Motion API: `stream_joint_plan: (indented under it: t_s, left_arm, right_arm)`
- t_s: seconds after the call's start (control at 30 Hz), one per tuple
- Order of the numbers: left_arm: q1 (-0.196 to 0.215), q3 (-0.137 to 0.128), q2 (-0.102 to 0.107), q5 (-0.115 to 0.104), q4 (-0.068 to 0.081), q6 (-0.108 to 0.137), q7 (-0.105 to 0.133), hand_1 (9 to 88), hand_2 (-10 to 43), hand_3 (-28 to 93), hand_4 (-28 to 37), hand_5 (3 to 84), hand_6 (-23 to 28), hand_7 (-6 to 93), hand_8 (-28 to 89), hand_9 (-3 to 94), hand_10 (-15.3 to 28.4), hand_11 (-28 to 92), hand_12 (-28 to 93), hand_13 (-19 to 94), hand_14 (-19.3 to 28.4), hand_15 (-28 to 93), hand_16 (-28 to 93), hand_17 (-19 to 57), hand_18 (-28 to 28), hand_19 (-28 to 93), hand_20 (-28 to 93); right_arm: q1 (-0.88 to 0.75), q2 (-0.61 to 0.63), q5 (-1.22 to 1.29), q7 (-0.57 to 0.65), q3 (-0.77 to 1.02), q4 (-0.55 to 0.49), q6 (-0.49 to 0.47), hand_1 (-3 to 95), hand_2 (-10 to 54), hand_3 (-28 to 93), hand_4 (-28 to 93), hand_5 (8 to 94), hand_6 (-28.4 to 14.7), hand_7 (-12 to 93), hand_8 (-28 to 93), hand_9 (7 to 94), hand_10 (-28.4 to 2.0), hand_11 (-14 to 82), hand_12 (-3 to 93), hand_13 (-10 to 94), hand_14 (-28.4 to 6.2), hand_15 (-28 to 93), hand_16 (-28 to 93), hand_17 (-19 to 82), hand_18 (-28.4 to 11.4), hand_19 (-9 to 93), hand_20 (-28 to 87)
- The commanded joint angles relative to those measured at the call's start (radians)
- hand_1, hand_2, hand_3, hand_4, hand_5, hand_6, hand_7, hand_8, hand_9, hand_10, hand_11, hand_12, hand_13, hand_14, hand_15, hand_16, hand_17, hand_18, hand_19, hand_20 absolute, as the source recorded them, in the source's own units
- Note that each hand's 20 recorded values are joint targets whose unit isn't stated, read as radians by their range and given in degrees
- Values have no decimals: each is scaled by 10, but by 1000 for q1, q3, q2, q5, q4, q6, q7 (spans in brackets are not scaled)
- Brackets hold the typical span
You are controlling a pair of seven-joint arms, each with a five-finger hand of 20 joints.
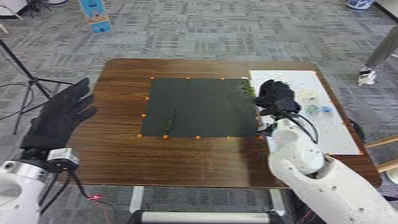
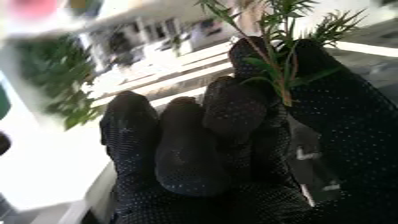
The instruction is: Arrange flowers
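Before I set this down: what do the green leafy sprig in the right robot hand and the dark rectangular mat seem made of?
Green leafy sprig: real plant or plastic imitation, fairly matte; thin reddish stem, narrow leaves. Dark rectangular mat: probably matte fabric or paper, its even surface showing no shine.

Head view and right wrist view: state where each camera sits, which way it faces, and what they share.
Head view: on the robot's head, facing forward and down at the brown wooden table; both white arms enter from the bottom edge, with the left robot hand and right robot hand.
Right wrist view: on the right arm's wrist, looking along the black glove, fingers up, toward a green sprig pinched against the thumb.
Shared: the right robot hand, with greenery at it.
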Motion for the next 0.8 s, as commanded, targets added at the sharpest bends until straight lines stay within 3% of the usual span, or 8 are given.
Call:
stream_joint_plan:
  t_s: [0.03, 0.3, 0.57, 0.8]
  left_arm:
    - [-19, 22, -10, -9, 12, -15, -11, 302, -95, 589, -283, 231, 15, 163, -98, 159, 80, 106, 179, 123, 102, 113, 51, -83, 149, 352, 78]
    - [-34, 37, -2, -13, 23, -28, -18, 300, -95, 593, -283, 231, 15, 163, -97, 159, 81, 105, 179, 124, 102, 112, 50, -84, 149, 353, 78]
    - [-48, 51, 6, -17, 28, -33, -25, 301, -95, 593, -283, 230, 15, 163, -97, 160, 80, 103, 180, 123, 103, 110, 52, -83, 148, 351, 78]
    - [-39, 41, 11, -18, 25, -32, -27, 299, -95, 596, -283, 230, 15, 163, -96, 160, 81, 103, 180, 123, 103, 107, 52, -84, 148, 350, 79]
  right_arm:
    - [85, -184, 5, -5, -140, 140, -154, 375, -93, 820, 7, 673, -4, 544, 372, 808, -88, 542, 613, 773, -79, 841, 483, 472, -212, 932, 608]
    - [150, -278, -15, 9, -244, 273, -190, 378, -89, 817, 5, 669, -4, 547, 362, 806, -89, 544, 606, 771, -80, 842, 478, 470, -212, 932, 603]
    - [152, -311, -13, 10, -264, 253, -247, 377, -91, 814, 9, 677, 0, 545, 351, 814, -86, 544, 599, 777, -75, 841, 473, 476, -213, 932, 604]
    - [106, -308, -23, -4, -248, 202, -298, 391, -94, 810, -15, 683, -2, 537, 332, 812, -88, 538, 594, 777, -76, 837, 476, 475, -214, 932, 605]
